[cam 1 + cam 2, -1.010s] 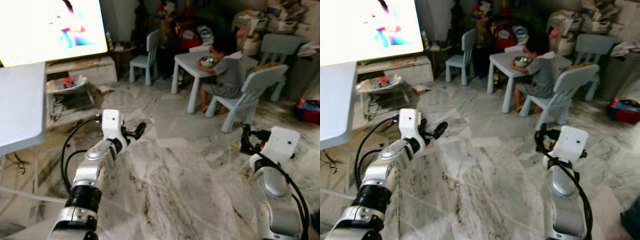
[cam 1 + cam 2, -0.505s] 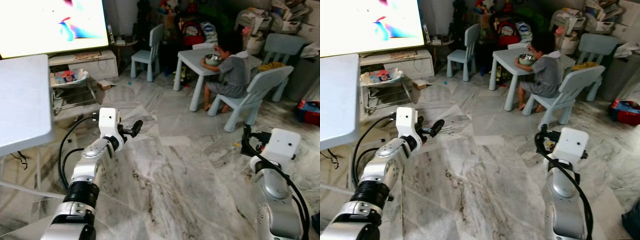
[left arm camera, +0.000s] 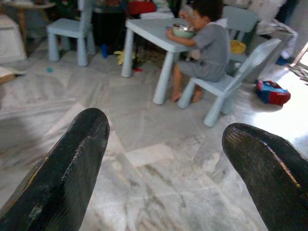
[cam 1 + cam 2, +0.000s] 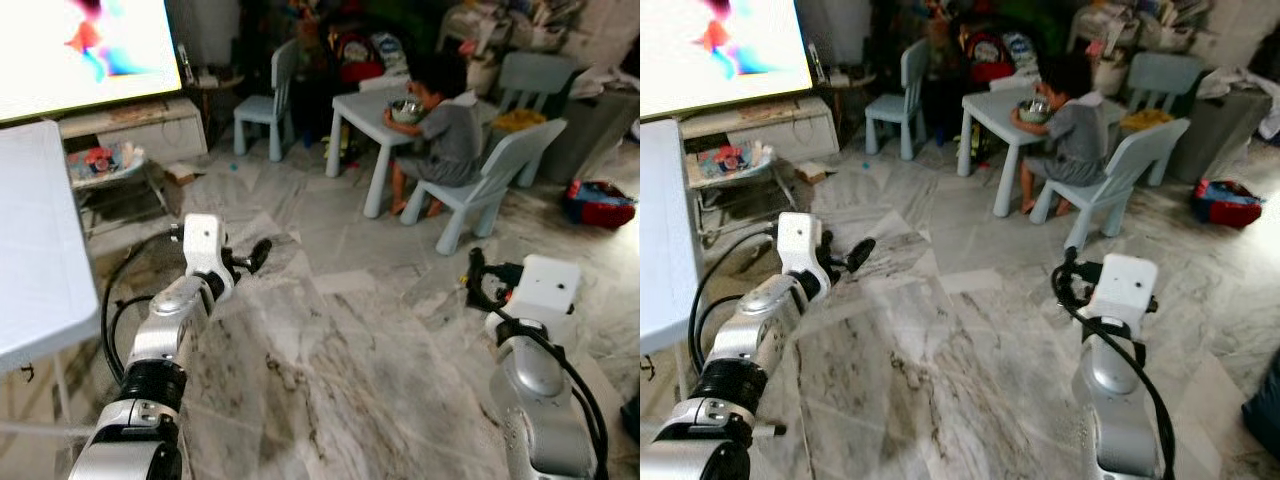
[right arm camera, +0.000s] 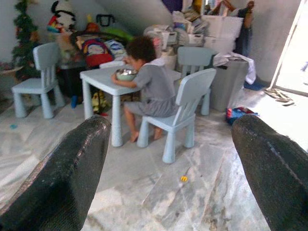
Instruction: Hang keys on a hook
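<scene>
Head views show me the scene has slid sideways since a moment ago: the camera is turning, nothing on the floor moved. Left gripper (image 4: 258,252) and right gripper (image 4: 474,275) ride raised over the marble floor (image 4: 340,340), fingers spread, both empty. Keys and hook I can't spot, perhaps lost in blur, so I'm searching. A person (image 4: 440,130) sits at the small table (image 4: 370,105).

Two silver arms with black elbow joints, white wrist housings, looped black cables; each claw black-fingered: left claw (image 4: 258,252), right claw (image 4: 476,278).
</scene>
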### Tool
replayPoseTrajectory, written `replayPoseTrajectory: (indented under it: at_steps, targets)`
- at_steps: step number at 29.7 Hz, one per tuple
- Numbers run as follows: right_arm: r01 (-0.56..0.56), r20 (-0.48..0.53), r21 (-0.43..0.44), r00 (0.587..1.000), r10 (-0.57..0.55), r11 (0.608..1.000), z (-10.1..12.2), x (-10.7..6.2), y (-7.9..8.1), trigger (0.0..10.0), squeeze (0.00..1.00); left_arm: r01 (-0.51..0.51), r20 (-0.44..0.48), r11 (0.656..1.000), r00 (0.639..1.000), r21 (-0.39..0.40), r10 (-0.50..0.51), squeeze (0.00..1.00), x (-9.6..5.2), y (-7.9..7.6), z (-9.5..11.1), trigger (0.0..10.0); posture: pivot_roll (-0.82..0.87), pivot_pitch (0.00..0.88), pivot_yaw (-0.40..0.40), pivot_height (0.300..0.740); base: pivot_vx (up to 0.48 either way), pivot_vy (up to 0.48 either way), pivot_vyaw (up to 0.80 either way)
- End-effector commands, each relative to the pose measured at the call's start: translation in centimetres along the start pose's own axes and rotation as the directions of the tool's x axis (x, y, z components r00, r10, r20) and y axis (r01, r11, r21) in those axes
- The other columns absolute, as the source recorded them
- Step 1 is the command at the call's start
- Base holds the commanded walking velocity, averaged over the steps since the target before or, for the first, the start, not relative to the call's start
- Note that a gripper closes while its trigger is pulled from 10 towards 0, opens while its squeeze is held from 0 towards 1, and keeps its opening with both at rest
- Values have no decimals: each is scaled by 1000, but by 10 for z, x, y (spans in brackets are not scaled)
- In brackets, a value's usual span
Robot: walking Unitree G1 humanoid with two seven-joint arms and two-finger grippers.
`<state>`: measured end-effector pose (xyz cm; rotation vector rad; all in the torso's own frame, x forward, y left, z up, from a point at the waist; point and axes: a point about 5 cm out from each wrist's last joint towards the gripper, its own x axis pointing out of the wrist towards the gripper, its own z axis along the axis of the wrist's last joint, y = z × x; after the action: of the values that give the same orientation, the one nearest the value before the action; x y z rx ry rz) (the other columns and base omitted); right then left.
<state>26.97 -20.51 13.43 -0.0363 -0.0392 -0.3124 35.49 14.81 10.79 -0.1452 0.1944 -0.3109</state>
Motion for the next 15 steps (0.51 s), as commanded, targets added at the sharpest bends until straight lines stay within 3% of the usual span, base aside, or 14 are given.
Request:
replayPoseTrajectory:
  at_steps: [1, 6, 15]
  targets:
    - [24, -2, -4, 1000, -24, 1000, 0, 2, -5, 10000, 0, 29, -3, 999, 1000, 16, -29, 0, 3, -8, 0, 10000, 66, 0, -31, 740, 345, 330, 0]
    - [33, 1, -12, 999, -33, 999, 0, 4, -6, 10000, 0, 31, -11, 999, 999, 17, -31, 0, 5, -9, -2, 10000, 68, 0, -35, 740, 344, 102, 0]
    - [42, -5, -30, 999, -43, 999, -4, 12, -10, 10000, 0, 5, -57, 999, 998, 38, -3, 0, 6, -3, -12, 10000, 78, 0, -47, 740, 0, 0, 0]
